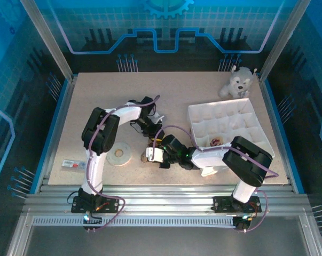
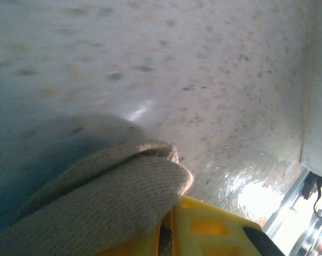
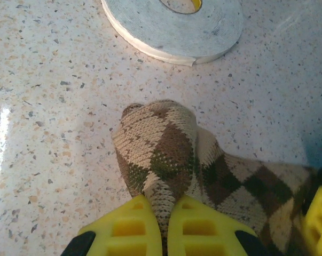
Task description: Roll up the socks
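The brown-and-tan argyle sock (image 3: 166, 144) lies bunched on the speckled table, and my right gripper (image 3: 166, 205) is shut on its near fold. A yellow finger of the other gripper (image 3: 320, 213) shows at that sock's far end. In the left wrist view my left gripper (image 2: 169, 221) is shut on folded plain tan sock fabric (image 2: 118, 197), just above the tabletop. I cannot see any red toe or cuff. From above, both grippers meet at the table's front middle: the right (image 1: 150, 155), the left (image 1: 155, 141), and a bit of sock (image 1: 143, 158).
A white tape roll (image 1: 119, 153) (image 3: 171, 26) lies just left of the grippers. A white compartment tray (image 1: 201, 109) stands to the right, with a small item in one cell. A plush dog (image 1: 238, 82) sits at the back right. A small label (image 1: 72, 164) lies front left.
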`<state>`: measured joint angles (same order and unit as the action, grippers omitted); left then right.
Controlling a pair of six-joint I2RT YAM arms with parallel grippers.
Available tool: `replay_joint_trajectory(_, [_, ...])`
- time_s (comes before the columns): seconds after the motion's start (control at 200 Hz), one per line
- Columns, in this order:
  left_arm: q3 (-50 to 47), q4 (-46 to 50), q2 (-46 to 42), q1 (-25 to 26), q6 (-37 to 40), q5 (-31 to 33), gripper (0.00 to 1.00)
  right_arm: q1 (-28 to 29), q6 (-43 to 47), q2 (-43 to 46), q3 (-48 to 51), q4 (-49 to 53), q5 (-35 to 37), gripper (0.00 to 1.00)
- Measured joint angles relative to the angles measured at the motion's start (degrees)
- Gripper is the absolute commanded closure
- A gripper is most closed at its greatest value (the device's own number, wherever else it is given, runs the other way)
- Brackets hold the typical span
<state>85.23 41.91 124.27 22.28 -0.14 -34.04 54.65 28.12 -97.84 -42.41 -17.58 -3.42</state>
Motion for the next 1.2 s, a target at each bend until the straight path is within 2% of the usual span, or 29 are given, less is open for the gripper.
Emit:
replay_joint_trajectory(0.335, [-1.07,-1.42,-1.11,-2.03,-4.50,1.90,0.86,-1.64,-5.95,-0.02,-6.80,12.70,-0.35,1.00])
replay_joint_trajectory(0.48, [-1.27,-1.84,-1.22,-2.16,-4.55,1.95,0.86,-4.11,-11.04,-1.44,-11.67,19.41,-3.23,1.00])
replay_joint_trajectory(0.84, [-3.76,-5.20,-3.43,-2.97,-4.79,2.10,0.73,-9.44,-19.71,-7.50,-19.15,26.84,-12.98,1.00])
replay_joint_trajectory(1.201, [-5.77,-7.28,-7.13,-7.50,-2.84,3.30,0.66,-12.90,-23.12,-13.88,-28.04,34.10,-18.67,1.00])
